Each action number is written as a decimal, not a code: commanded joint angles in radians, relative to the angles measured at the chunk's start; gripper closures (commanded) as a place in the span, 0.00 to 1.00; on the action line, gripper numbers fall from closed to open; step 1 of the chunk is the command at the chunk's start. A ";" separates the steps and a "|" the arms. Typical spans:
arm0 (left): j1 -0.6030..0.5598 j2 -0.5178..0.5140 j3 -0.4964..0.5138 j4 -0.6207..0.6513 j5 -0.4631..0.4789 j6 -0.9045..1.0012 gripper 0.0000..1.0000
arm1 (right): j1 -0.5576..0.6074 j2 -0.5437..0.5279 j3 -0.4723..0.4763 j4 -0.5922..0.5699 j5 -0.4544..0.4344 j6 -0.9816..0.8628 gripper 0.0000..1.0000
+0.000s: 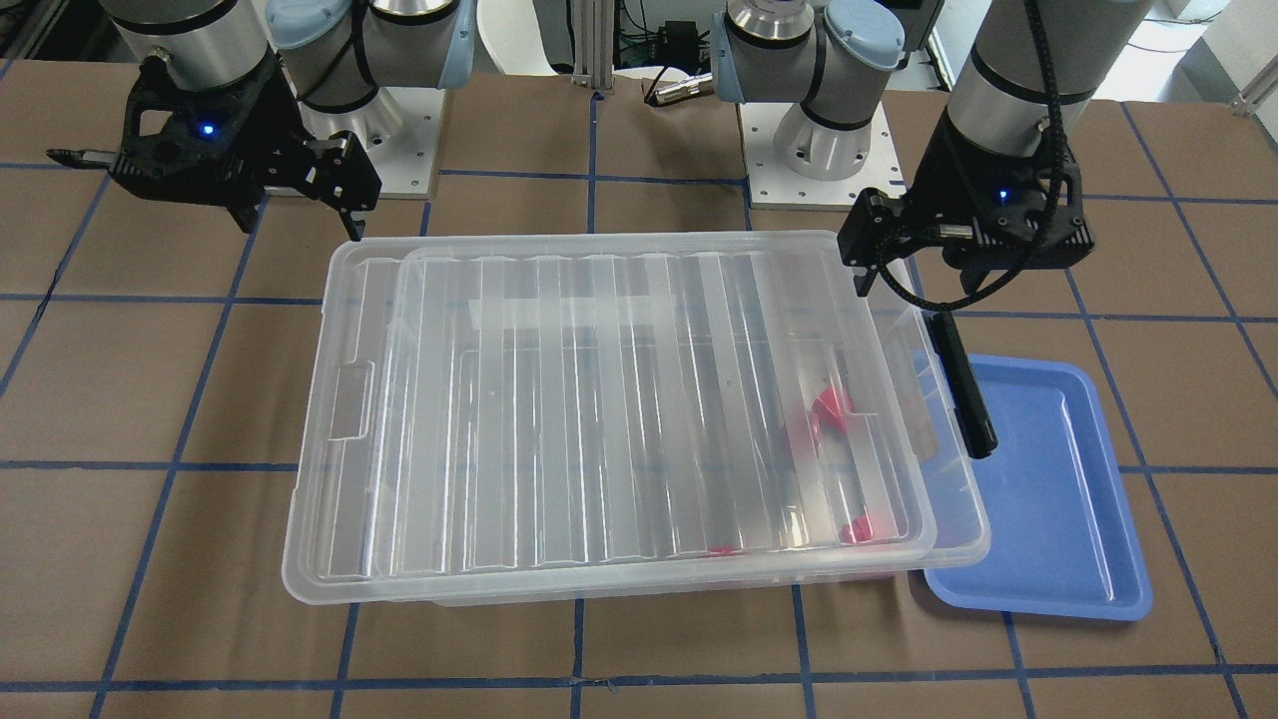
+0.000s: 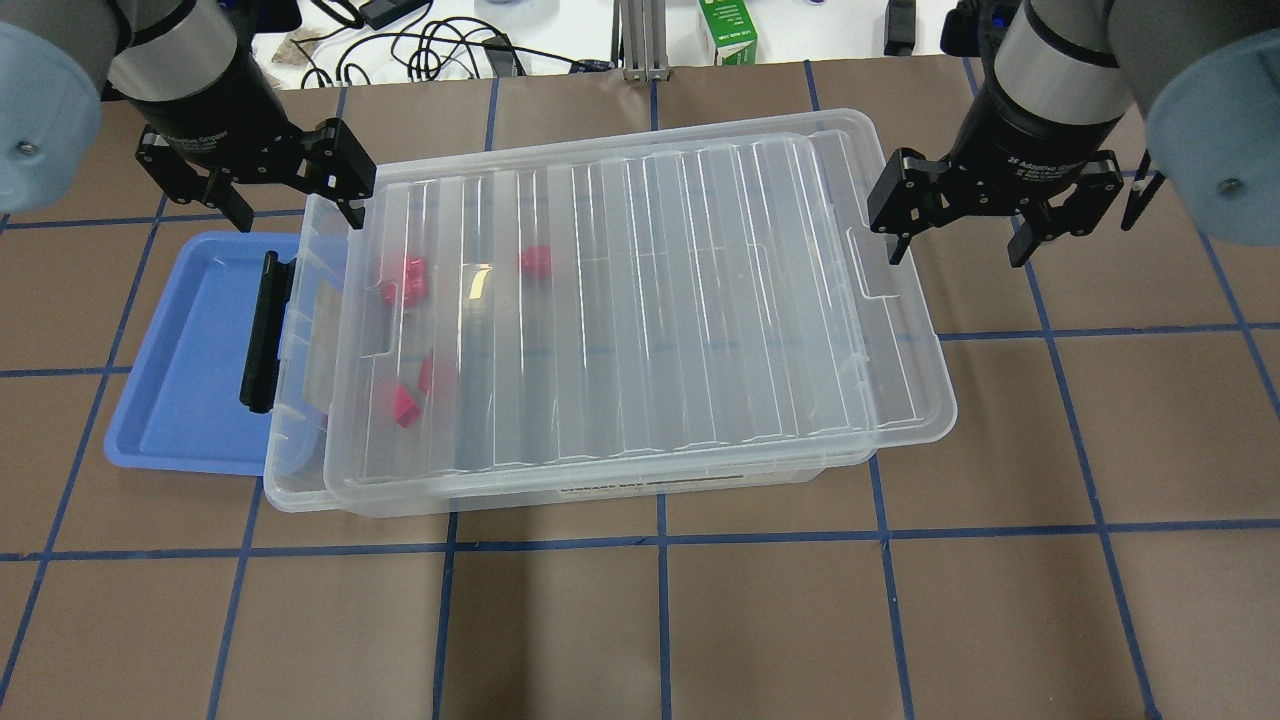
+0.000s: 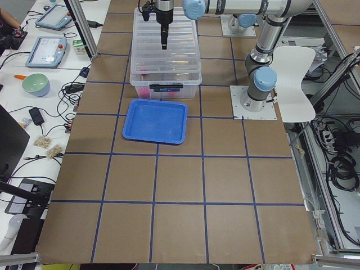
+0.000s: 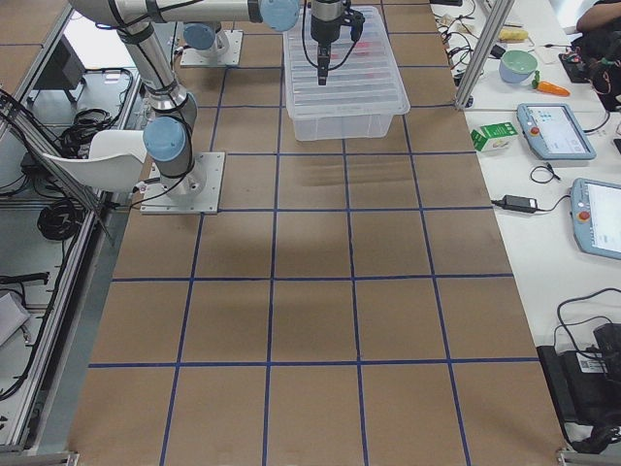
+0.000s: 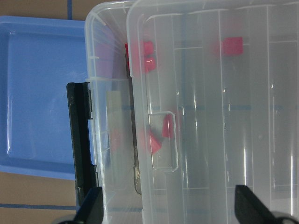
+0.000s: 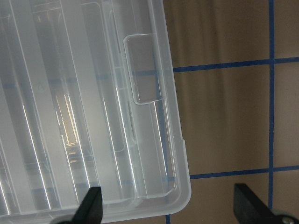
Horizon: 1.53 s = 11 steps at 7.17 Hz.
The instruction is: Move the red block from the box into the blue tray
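The clear box (image 2: 300,470) lies across the table's middle, and its ribbed lid (image 2: 640,300) rests on it, shifted toward my right. Several red blocks (image 2: 410,278) show through the lid at the box's left end, also in the left wrist view (image 5: 145,56). The blue tray (image 2: 190,380) lies against that end, its edge tucked under the box. My left gripper (image 2: 290,205) hovers open and empty above the box's left end (image 5: 168,210). My right gripper (image 2: 962,232) hovers open and empty above the lid's right end (image 6: 170,207).
A black latch handle (image 2: 262,335) hangs off the box's left end over the tray. Cables and a green carton (image 2: 728,30) lie past the table's far edge. The brown table (image 2: 660,620) with blue grid lines surrounds the box.
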 commanded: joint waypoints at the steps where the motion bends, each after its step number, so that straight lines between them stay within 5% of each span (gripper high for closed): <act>1: 0.000 -0.001 0.000 0.000 0.000 0.000 0.00 | 0.001 -0.001 0.001 0.000 0.000 0.007 0.00; 4: 0.000 -0.001 0.000 0.000 0.000 0.000 0.00 | -0.027 0.025 0.007 -0.101 0.003 -0.025 0.00; 11: 0.000 0.000 0.000 0.000 0.000 0.000 0.00 | -0.087 0.268 0.002 -0.207 0.059 -0.046 0.00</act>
